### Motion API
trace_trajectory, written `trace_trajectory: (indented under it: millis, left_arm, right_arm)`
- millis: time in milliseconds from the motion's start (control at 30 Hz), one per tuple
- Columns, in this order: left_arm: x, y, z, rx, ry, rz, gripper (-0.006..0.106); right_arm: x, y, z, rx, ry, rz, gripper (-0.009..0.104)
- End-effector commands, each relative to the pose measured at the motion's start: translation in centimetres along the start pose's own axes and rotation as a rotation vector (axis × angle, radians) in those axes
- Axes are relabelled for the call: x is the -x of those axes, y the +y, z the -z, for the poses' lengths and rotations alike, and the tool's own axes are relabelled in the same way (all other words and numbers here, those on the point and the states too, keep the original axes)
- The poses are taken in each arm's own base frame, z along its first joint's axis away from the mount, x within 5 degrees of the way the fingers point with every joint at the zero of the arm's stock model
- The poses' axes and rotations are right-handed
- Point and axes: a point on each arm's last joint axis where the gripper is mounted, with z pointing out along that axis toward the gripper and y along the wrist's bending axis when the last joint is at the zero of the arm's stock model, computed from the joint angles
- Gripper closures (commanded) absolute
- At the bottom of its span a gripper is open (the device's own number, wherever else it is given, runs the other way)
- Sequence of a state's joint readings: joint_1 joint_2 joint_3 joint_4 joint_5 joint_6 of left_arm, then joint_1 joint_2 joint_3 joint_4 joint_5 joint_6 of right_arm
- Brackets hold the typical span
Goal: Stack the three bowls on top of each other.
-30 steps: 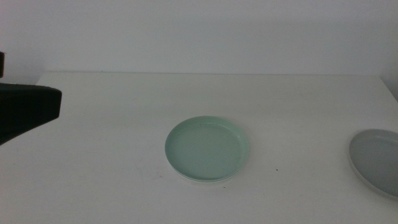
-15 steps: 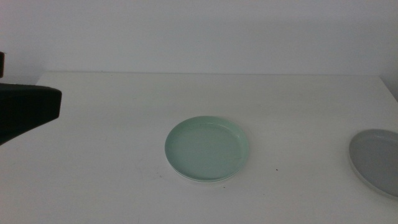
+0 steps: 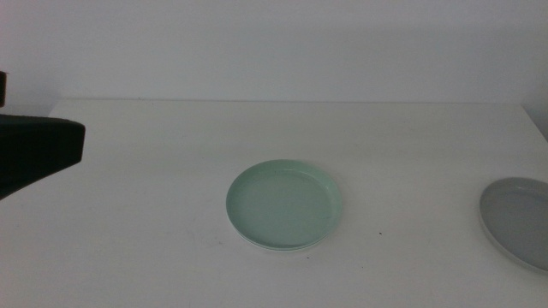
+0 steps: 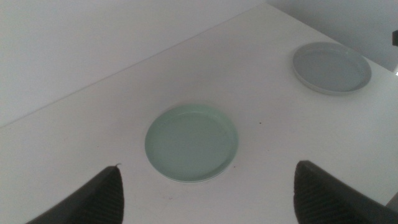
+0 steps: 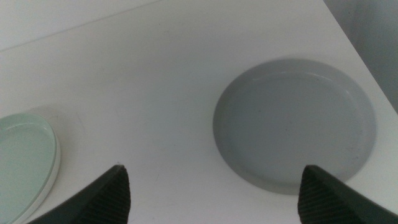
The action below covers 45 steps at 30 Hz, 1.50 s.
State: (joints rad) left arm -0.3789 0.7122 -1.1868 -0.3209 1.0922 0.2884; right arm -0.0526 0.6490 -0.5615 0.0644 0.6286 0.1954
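The mint green bowl point(image 3: 284, 205) sits in the middle of the table. A thin white rim point(image 3: 259, 243) shows under it, so it rests in the white bowl; the right wrist view also shows this rim point(image 5: 57, 163). The grey bowl point(image 3: 518, 221) lies alone at the right edge, partly cut off. My left gripper point(image 4: 208, 167) is open and empty, high above and back from the green bowl point(image 4: 191, 142). My right gripper point(image 5: 212, 168) is open and empty above the table beside the grey bowl point(image 5: 295, 121).
The left arm's dark body point(image 3: 38, 152) reaches in at the left edge of the middle view. The white table point(image 3: 171, 137) ends at a pale wall behind. The table's right edge runs close to the grey bowl point(image 4: 331, 66).
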Motion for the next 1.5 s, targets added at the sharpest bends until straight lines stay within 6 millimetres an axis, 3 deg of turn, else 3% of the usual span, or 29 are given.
trace_trajectory:
  millis: [0,167,333,600,733,967,1067,1233,1467]
  left_arm:
    - [0.1,0.0,0.1,0.002,-0.015,-0.001,0.007]
    - [0.1,0.0,0.1,0.002,-0.015,-0.001,0.007]
    - [0.1,0.0,0.1,0.003,-0.018,-0.001,0.007]
    - [0.1,0.0,0.1,0.003,-0.018,-0.001,0.007]
    - [0.1,0.0,0.1,0.003,-0.018,-0.001,0.007]
    - [0.1,0.0,0.1,0.003,-0.018,-0.001,0.007]
    - [0.1,0.0,0.1,0.003,-0.018,-0.001,0.007]
    - [0.1,0.0,0.1,0.003,-0.018,-0.001,0.007]
    - [0.1,0.0,0.1,0.003,-0.018,-0.001,0.007]
  right_arm:
    - [0.3,0.1,0.0,0.004,-0.014,0.014,0.002]
    - [0.6,0.3,0.0,0.015,0.008,-0.060,0.002]
    - [4.6,0.6,-0.3,-0.092,0.095,-0.017,0.002]
    - [12.4,-1.2,-4.2,-0.320,0.300,-0.014,0.009]
    - [14.1,-3.7,-7.4,-0.343,0.400,-0.102,0.010]
    - [13.9,-8.3,-13.0,-0.312,0.527,-0.205,0.021]
    - [12.7,-9.6,-15.7,-0.335,0.610,-0.197,0.028]
    - [10.3,-11.4,-19.6,-0.345,0.732,-0.228,0.028]
    - [7.3,-13.1,-23.3,-0.356,0.864,-0.235,0.031]
